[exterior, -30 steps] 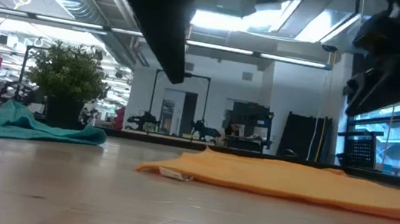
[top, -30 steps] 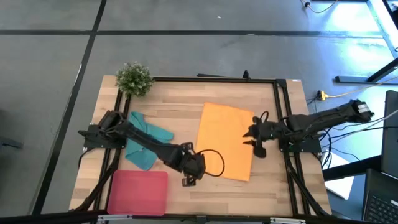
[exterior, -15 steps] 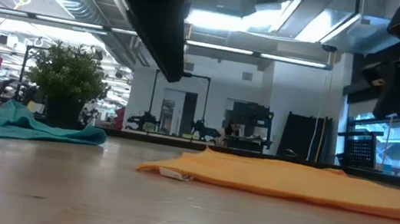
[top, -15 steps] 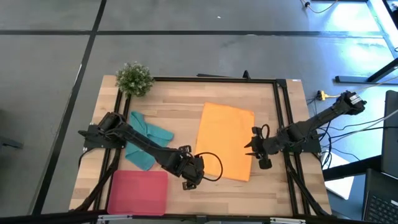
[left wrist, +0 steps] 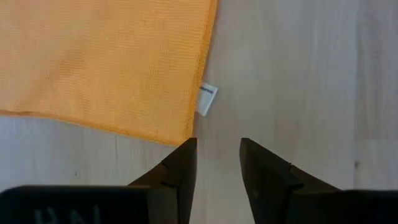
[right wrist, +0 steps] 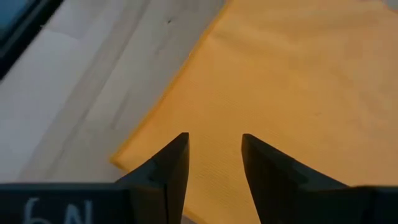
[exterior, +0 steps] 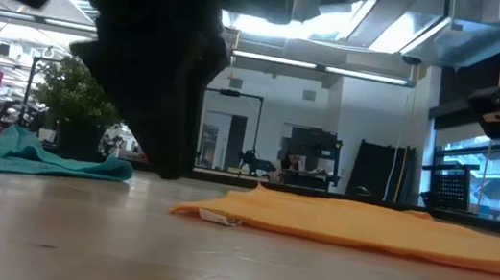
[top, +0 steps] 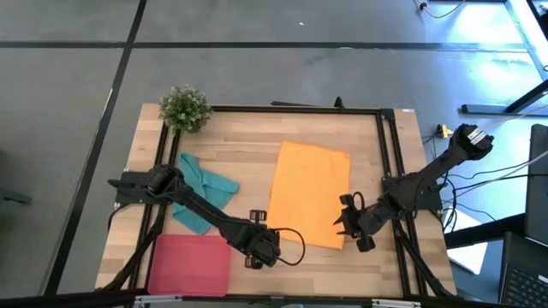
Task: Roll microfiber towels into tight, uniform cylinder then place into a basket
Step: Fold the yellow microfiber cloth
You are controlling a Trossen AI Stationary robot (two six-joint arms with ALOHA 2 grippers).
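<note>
Scene: While both arms hang low over the wooden table, I see the orange towel spread flat right of centre in the high view.
Left gripper: I have the left gripper at lower centre of the high view, just beside the orange towel's near-left corner; its wrist view shows the fingers parted with bare wood between them, gripping nothing, the towel's white tag just ahead.
Right gripper: my right gripper sits at the towel's lower-right corner; its fingers stand apart above the cloth, nothing clamped.
Teal towel: the teal towel lies crumpled at centre left, partly under the left arm.
Basket: the pink basket rests at lower left, holding no towel.
Plant: a potted plant marks the table's upper-left corner.
</note>
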